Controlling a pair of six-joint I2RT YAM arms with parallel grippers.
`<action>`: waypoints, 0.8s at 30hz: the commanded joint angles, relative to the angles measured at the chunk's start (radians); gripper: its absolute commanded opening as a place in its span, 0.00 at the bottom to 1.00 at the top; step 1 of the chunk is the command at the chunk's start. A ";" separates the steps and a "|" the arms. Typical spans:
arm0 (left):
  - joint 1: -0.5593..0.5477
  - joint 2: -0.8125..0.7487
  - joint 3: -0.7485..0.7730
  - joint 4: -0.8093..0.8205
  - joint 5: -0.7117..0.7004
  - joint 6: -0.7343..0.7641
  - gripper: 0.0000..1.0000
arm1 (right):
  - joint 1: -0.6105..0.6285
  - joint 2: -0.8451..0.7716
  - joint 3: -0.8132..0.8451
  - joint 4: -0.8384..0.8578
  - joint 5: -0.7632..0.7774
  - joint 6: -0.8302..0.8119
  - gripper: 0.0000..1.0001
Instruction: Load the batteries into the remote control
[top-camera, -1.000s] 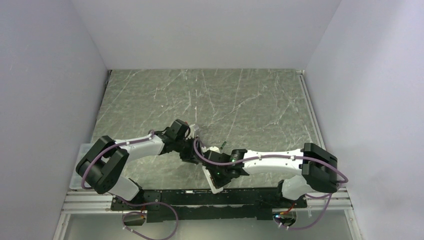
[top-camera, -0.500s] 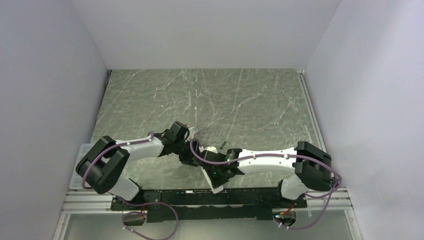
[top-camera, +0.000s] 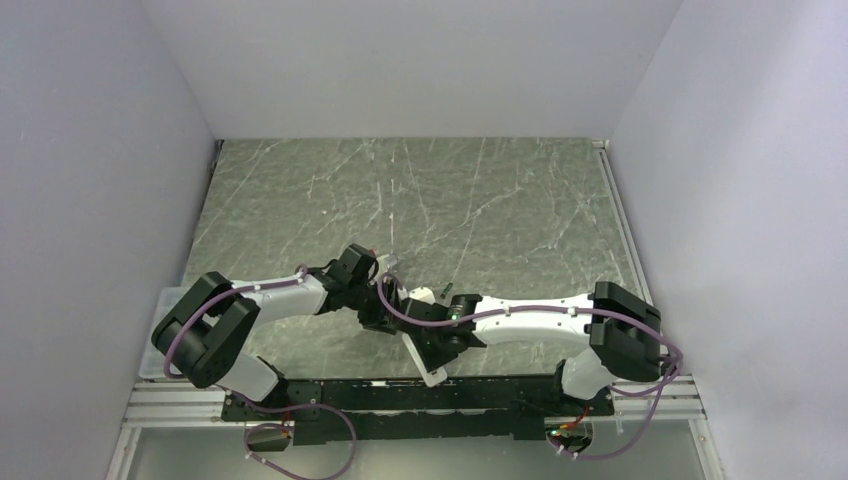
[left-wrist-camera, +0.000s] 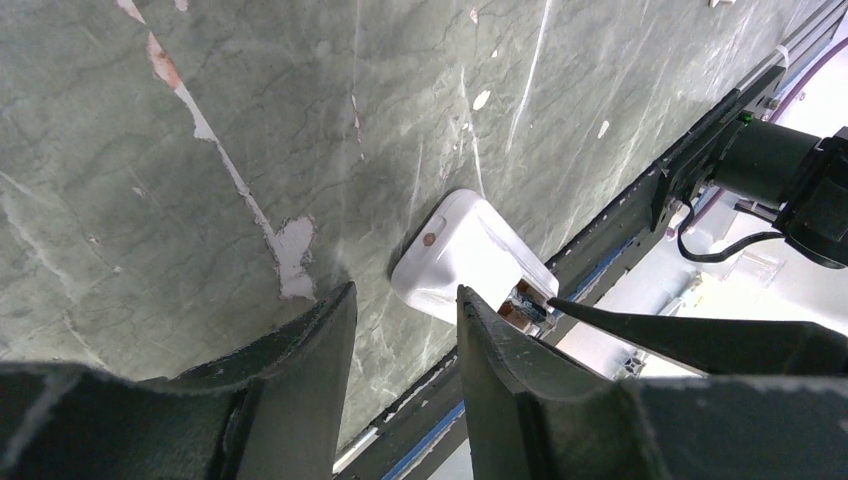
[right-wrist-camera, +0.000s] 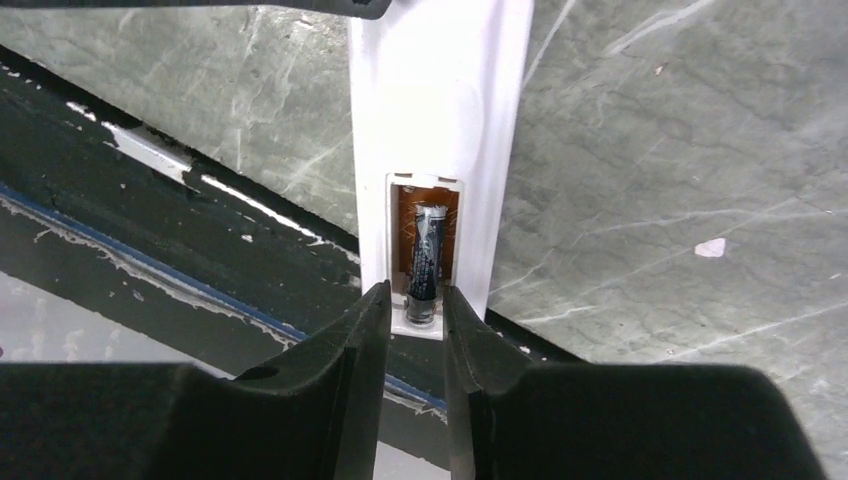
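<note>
Straddling the near end of the battery (right-wrist-camera: 425, 260), the right gripper (right-wrist-camera: 415, 290) has its fingers (right-wrist-camera: 365, 340) narrowly parted. A sliver of clearance shows on the left side of the cell; whether the other pad grazes it is unclear. The battery lies lengthwise in the open compartment (right-wrist-camera: 405, 225) of the remote (right-wrist-camera: 440, 100), near the middle of it, with the copper-toned floor bare beside it.

The remote rests back-up on the table (right-wrist-camera: 650, 150). Its compartment end reaches the dark rail (right-wrist-camera: 200, 230) at the table's near edge.

The left gripper (left-wrist-camera: 404, 291) has its fingers (left-wrist-camera: 310, 380) spread about halfway. Bare table shows between one finger and the remote's rounded corner. The other finger overlaps the remote's body, so the remote is not pinched from both sides.

In the top view, both arms fold inward and low. The left arm (top-camera: 280, 290) reaches right and the right arm (top-camera: 540, 318) reaches left. Their wrists meet over the remote, near the middle of the table's near edge, with both grippers pointing down at it.
</note>
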 joint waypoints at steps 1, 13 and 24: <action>0.001 -0.027 -0.004 0.021 0.015 -0.002 0.47 | 0.000 -0.036 0.032 -0.039 0.053 0.007 0.28; 0.001 -0.007 0.006 0.030 0.016 -0.007 0.47 | 0.006 -0.126 -0.036 -0.005 0.048 0.053 0.27; 0.001 -0.014 0.008 0.015 0.013 -0.005 0.47 | 0.007 -0.074 -0.045 0.055 0.031 0.046 0.25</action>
